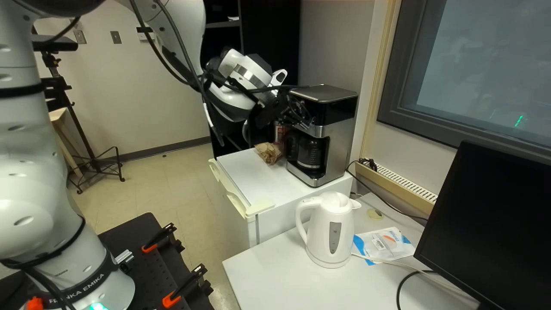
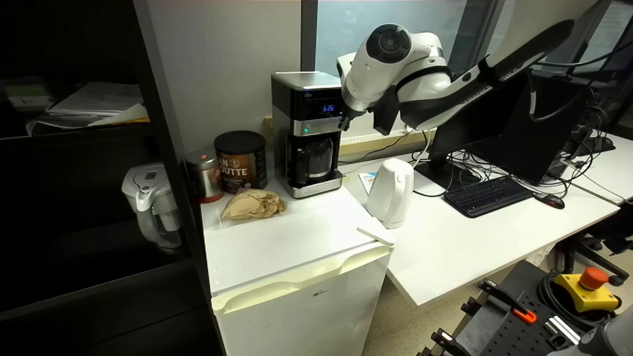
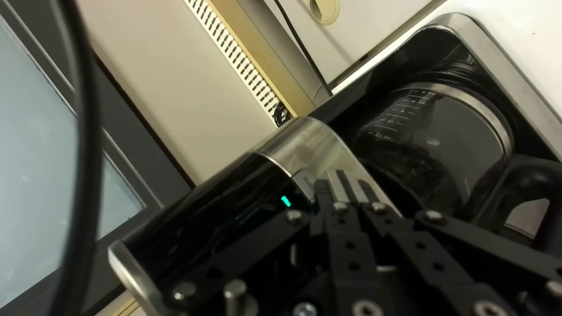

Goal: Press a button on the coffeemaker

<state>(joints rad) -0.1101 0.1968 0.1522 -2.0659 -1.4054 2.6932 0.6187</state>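
Note:
The coffeemaker (image 1: 340, 148) is black and silver with a flat grey top and a dark glass carafe (image 1: 311, 151). In an exterior view its front (image 2: 316, 127) shows a lit blue clock display (image 2: 327, 108) and a green-lit button (image 2: 306, 130) on the silver band. My gripper (image 1: 305, 124) is at the coffeemaker's front, by the silver band's end farther from that lit button; it also shows in an exterior view (image 2: 343, 123). In the wrist view the fingertips (image 3: 347, 186) are together over the silver band, beside a grey button (image 3: 305, 182). Contact cannot be told.
A white kettle (image 1: 329, 228) stands on the desk beside the white fridge (image 2: 296, 247). A brown paper bag (image 2: 253, 203), a coffee can (image 2: 241, 160) and a metal canister (image 2: 204, 175) stand on the fridge. A monitor (image 1: 490, 224) is on the desk. A black shelf (image 2: 163, 113) flanks the fridge.

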